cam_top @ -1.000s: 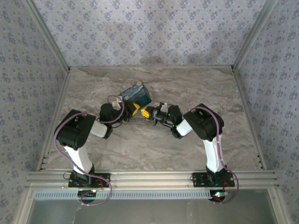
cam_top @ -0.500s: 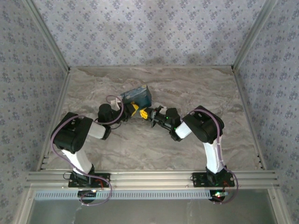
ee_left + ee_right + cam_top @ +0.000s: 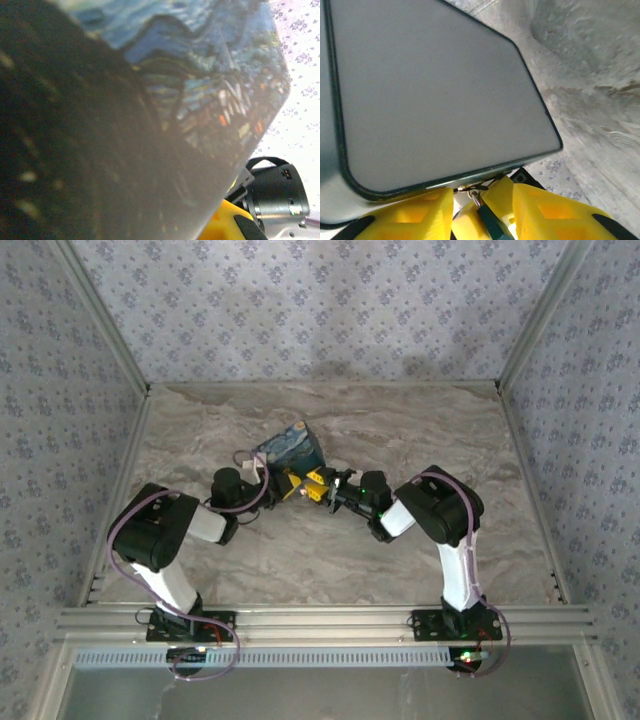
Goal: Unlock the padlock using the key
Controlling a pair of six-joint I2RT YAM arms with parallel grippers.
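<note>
Right hand (image 3: 474,197) opens around what looks like the key (image 3: 490,226) between yellow fingers, tip at the blue printed box's (image 3: 291,445) lower edge. Padlock hidden. Left hand (image 3: 280,480) at the box, grip unreadable. Risk, I'd judge: box shifts, key misses keyway, jams or slips.

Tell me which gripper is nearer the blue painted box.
Left. The left gripper sits right under the box, seemingly touching; the right gripper is just off its near right corner.
</note>
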